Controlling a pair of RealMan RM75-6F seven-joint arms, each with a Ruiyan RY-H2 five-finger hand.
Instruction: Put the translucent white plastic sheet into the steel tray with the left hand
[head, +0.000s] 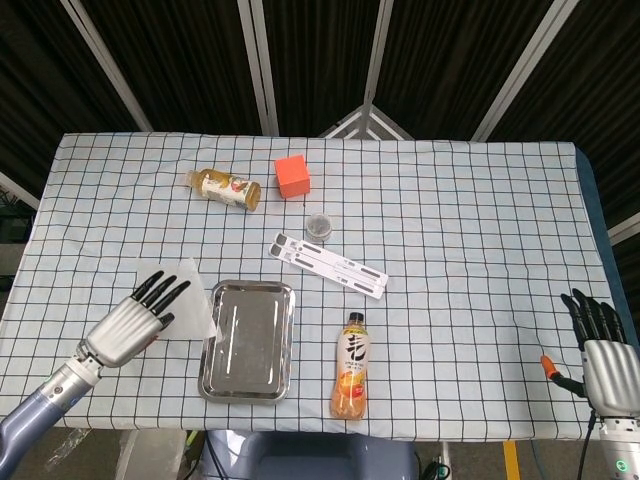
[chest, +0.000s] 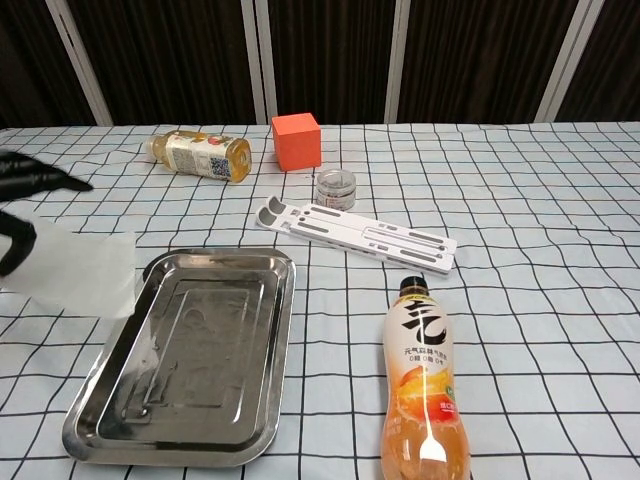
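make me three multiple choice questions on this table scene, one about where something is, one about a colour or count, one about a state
1. Where is the small round jar?
A. inside the steel tray
B. between the orange cube and the white folding stand
C. at the right hand

2. How many bottles lie on the table?
A. one
B. two
C. four

3. What is the state of the translucent white plastic sheet?
A. lifted off the table by the left hand
B. flat inside the tray
C. under the orange cube

Answers: 1 B, the jar sits between the orange cube and the white folding stand. 2 B, the tea bottle and the orange drink bottle. 3 A, the left hand holds it up beside the steel tray.
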